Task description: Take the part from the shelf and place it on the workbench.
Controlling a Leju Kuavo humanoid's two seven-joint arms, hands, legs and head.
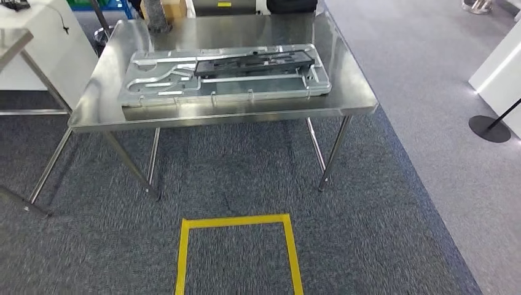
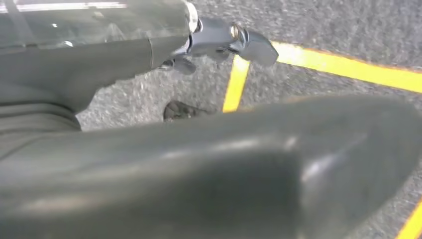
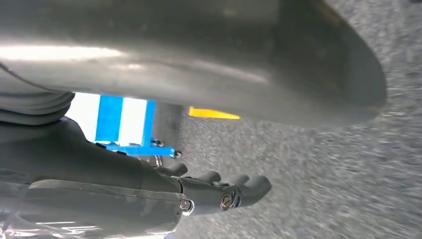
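The part [image 1: 224, 77], a long flat clear plastic tray with raised ribs and channels, lies flat on the steel tabletop [image 1: 344, 92], its long side running across the head view. A black bar-shaped piece [image 1: 255, 62] sits on its upper face toward the far right half, and the tray takes up most of the middle of the tabletop, its near edge just inside the front rim. At the far edge of the tabletop stands a dark, roughly cylindrical object [image 1: 156, 17], well apart from the tray.

The table stands on slanted steel legs over grey carpet [image 1: 381, 203]. On the carpet in front of it a yellow tape outline [image 1: 236, 221] forms an open-bottomed square. A white cabinet [image 1: 43, 49] sits to the left, and a black round stand base [image 1: 489, 129] rests on the floor at the right.

In the left wrist view the left robot hand [image 2: 219, 45] hangs above the carpet and yellow tape, holding nothing, its dark fingers [image 2: 254, 46] held open. In the right wrist view the right robot hand [image 3: 219, 191] is likewise empty, its fingers [image 3: 251, 186] held open over the carpet, with a blue and white object [image 3: 122, 122] beyond it.
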